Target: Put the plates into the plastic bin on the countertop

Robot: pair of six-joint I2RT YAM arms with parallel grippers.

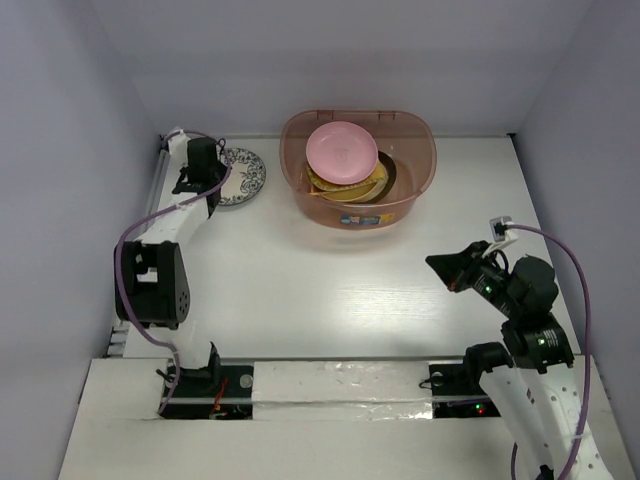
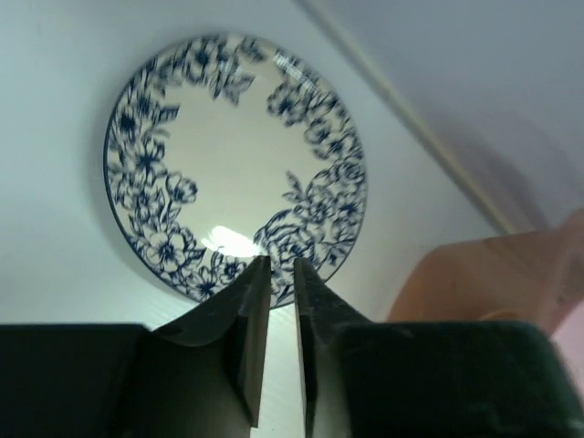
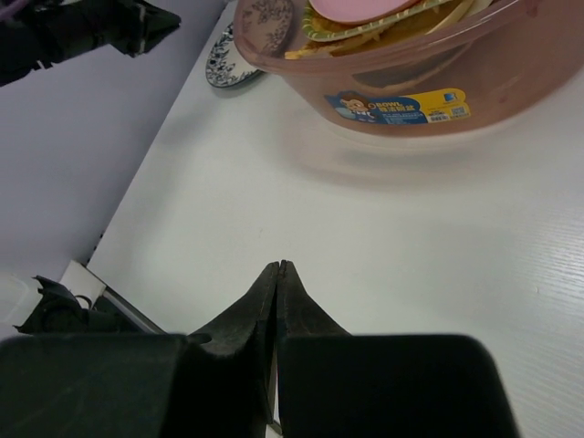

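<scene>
The left gripper [image 2: 282, 263], its jaws a thin slit apart and empty, hangs over the near rim of the blue-flowered plate [image 2: 233, 155], likely lining up a grasp, the bin [image 1: 424, 172] to its right, while the right gripper [image 3: 277, 266] waits, pinched shut.

The left arm [image 1: 185, 222] and the right arm [image 1: 532, 412] are built of white tubular links and black boxy joint housings. A purple cable [image 1: 121, 258] trails along each. Small green lights [image 1: 541, 341] glow on the right arm. The dark, wedge-shaped fingers [image 2: 242, 315] taper to thin tips.
</scene>
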